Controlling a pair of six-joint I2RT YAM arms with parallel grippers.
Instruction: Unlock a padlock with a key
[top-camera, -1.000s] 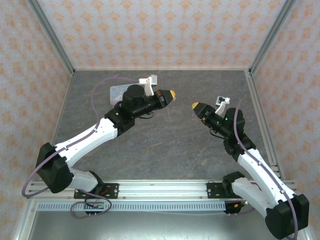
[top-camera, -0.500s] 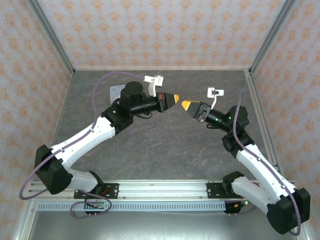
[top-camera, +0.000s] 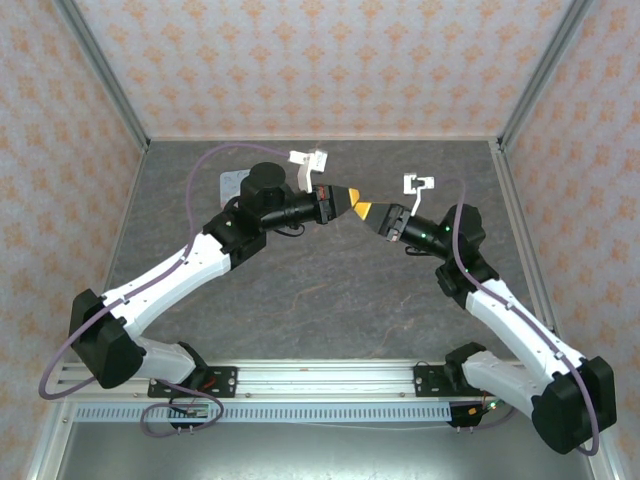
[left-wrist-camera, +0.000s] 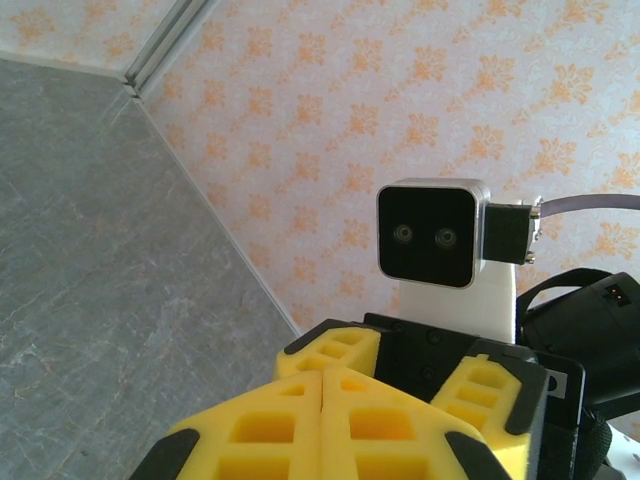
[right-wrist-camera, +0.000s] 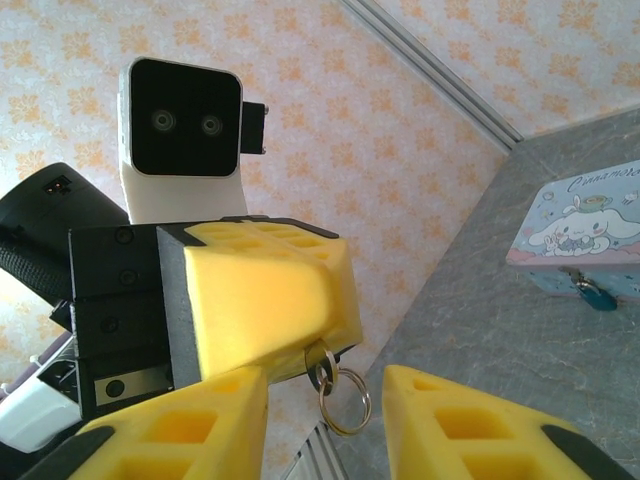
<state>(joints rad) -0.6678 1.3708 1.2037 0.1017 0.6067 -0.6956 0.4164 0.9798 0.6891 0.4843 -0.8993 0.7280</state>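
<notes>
Above the table's middle, my left gripper (top-camera: 351, 197) is shut, its yellow fingers (right-wrist-camera: 262, 298) pressed together on the key (right-wrist-camera: 321, 361). Only the key's metal head pokes out, with a ring (right-wrist-camera: 346, 397) hanging from it. My right gripper (top-camera: 366, 211) faces it tip to tip and is open, its fingers (right-wrist-camera: 468, 422) standing on either side of the ring without touching it. In the left wrist view my left gripper (left-wrist-camera: 322, 388) shows its pads closed and the key hidden. The tiny teal padlock (right-wrist-camera: 596, 293) hangs on the front of the pastel-blue cartoon tin (right-wrist-camera: 580, 232).
The tin (top-camera: 234, 184) lies at the back left of the grey table (top-camera: 330, 290), partly under my left arm. Patterned walls close in the back and both sides. The right wrist camera (left-wrist-camera: 430, 235) sits just beyond my left fingers.
My right gripper has moved left and slightly up until it meets the left gripper's tip, and it is now around the ring. The left gripper shifted slightly right early on, then held still.
</notes>
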